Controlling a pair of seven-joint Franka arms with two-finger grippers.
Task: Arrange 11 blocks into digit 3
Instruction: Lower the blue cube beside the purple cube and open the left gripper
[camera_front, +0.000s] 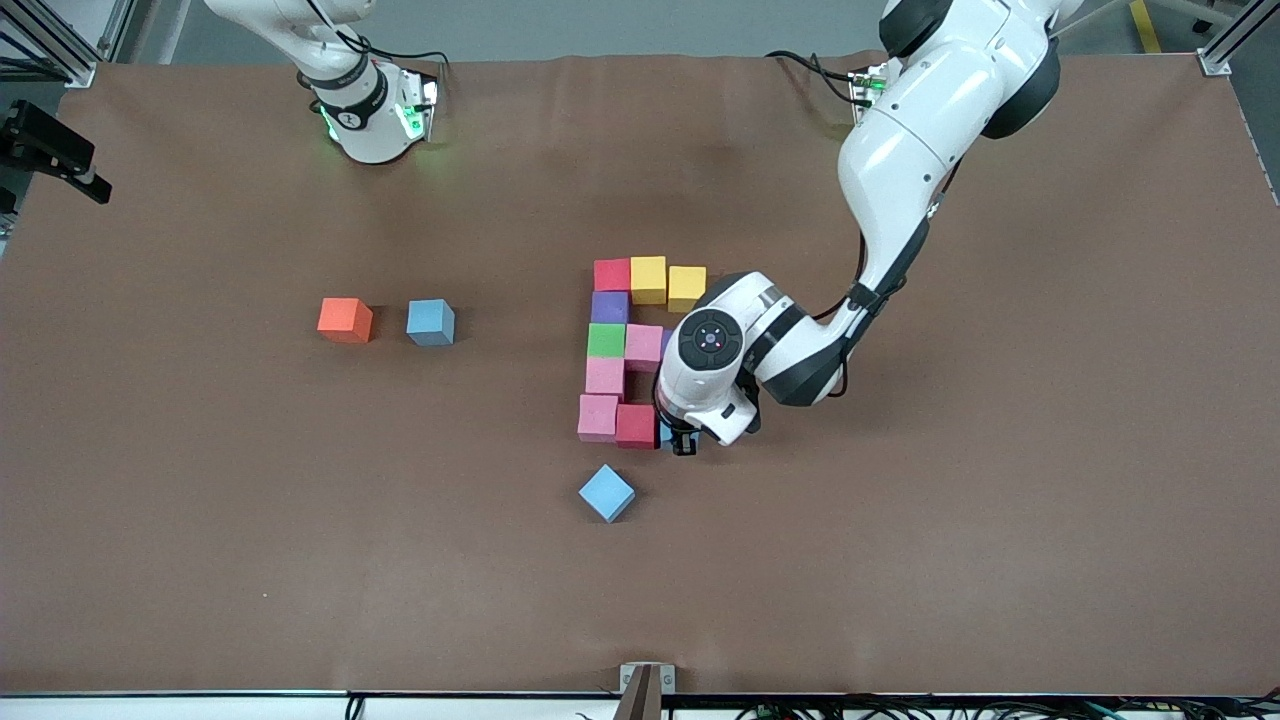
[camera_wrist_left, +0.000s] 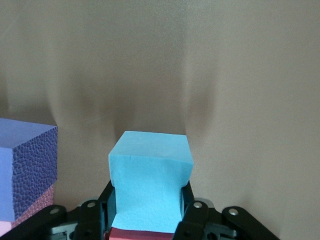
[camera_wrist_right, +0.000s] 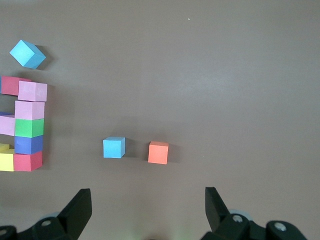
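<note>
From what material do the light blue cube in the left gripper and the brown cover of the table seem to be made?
Light blue cube: probably soft foam, matte. Its face shows no shine and dents slightly where the shut left gripper presses it.

Purple cube beside it: the same, with a clearly pitted, spongy side.

Brown table cover: probably matte fabric or paper sheet; faint ripples show.

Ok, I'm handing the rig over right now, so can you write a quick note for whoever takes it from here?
Left pincer: shut on a light blue block, low at the figure's bottom row, beside the red block.
Right pincer: open, waiting over the table near its base.
Done: the digit 3 is nearly built, with top bar, spine, middle bar and most of the bottom bar.
Left: release the held block in the bottom bar.
Loose: two more light blue blocks and an orange cube.
</note>
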